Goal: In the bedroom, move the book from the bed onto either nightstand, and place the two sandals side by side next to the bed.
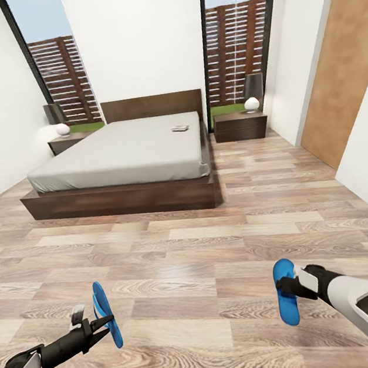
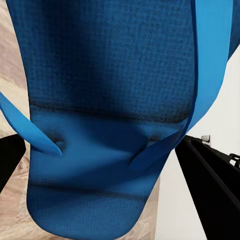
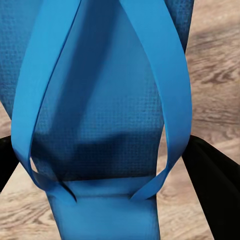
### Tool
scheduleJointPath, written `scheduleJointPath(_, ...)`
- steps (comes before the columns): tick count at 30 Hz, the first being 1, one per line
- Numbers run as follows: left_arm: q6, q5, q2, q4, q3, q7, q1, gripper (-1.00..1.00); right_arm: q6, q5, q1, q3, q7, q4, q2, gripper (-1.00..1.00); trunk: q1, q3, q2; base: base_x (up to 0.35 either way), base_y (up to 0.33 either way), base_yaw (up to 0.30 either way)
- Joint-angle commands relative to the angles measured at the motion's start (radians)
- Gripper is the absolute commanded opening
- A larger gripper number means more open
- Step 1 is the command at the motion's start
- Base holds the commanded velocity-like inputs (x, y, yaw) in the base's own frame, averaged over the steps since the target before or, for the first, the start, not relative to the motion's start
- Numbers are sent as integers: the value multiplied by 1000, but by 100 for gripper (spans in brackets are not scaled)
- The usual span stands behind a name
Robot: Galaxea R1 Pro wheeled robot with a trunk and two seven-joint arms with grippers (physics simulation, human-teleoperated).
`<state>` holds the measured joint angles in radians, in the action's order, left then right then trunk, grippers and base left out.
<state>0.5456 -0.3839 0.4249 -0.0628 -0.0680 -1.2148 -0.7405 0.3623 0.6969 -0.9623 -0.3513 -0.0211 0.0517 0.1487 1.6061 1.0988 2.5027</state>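
- Head view: the left gripper point(image 1: 105, 323) sits low over the light wood-plank floor point(image 1: 195, 253) and it's pinching a flat bright blue sandal point(image 1: 106, 315) that stands on edge, sole turned sideways, right at the fingertips.
- Same view, the right gripper point(image 1: 287, 293) is doing the mirror thing: clamped on the second bright blue sandal point(image 1: 286, 291), also up on its edge, held off the floor.
- Well ahead of both grippers is the big low bed with the dark brown wooden frame and pale grey mattress point(image 1: 120, 158). The small thin book point(image 1: 180, 128) lies flat on the mattress, on the far side nearer the right gripper's line, close to the headboard.
- Dark brown boxy nightstand point(image 1: 240, 126) stands just beside the bed past the right gripper, a round white lamp point(image 1: 252, 103) on top. The other dark nightstand point(image 1: 66, 142) is at the bed's opposite side, past the left gripper, with its own white lamp point(image 1: 63, 129).
- Left wrist view: the blue sandal's textured sole and straps point(image 2: 115, 100) sit right between the dark fingers point(image 2: 210, 175), which close in from both sides. Floor planks and white wall peek around it.
- Right wrist view: the other blue sandal point(image 3: 100, 115), two straps ending apart low down, squeezed between black fingers point(image 3: 215, 185) at either edge, wood floor behind.
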Motion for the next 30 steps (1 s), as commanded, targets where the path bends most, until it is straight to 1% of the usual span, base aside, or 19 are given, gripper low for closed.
scheduleJointPath(1, 10, 5, 0, 0, -7, -2, 0, -100, 3, 12, 1, -9, -1, 0, -1, -100, 0, 1, 0, 0, 0, 1)
scheduleJointPath(5, 10, 5, 0, 0, -7, -2, 0, -100, -1, 14, 11, -8, 1, 0, 0, -100, 0, 1, 0, 0, 0, 0)
scheduleJointPath(7, 13, 11, 11, 3, -7, -5, 7, -100, 6, 23, 23, 0, 3, 5, -12, -100, 0, 1, 0, 0, 0, 0)
scheduleJointPath(8, 13, 11, 14, 3, -7, -5, 7, -100, 6, 24, 29, 0, 3, 5, -12, -100, 0, 1, 0, 0, 0, 0)
scheduleJointPath(11, 13, 11, 14, 3, -7, -5, 7, -100, 6, 24, 33, 0, 3, 5, -12, -100, 0, 1, 0, 0, 0, 0)
scheduleJointPath(16, 13, 13, 13, 16, -7, -5, 36, -100, 0, 23, 60, 2, 6, 3, -24, -100, 0, 1, 0, 0, 0, 0)
scheduleJointPath(23, 11, 14, 12, 21, -7, -6, 75, -100, -5, 22, 100, 4, 4, 2, -27, -100, 0, 1, 0, 0, 0, 0)
scheduleJointPath(30, 11, 14, 13, 21, -7, -6, 77, -100, -5, 23, 141, 4, 9, 2, -26, -100, 0, 1, 0, 0, 0, 0)
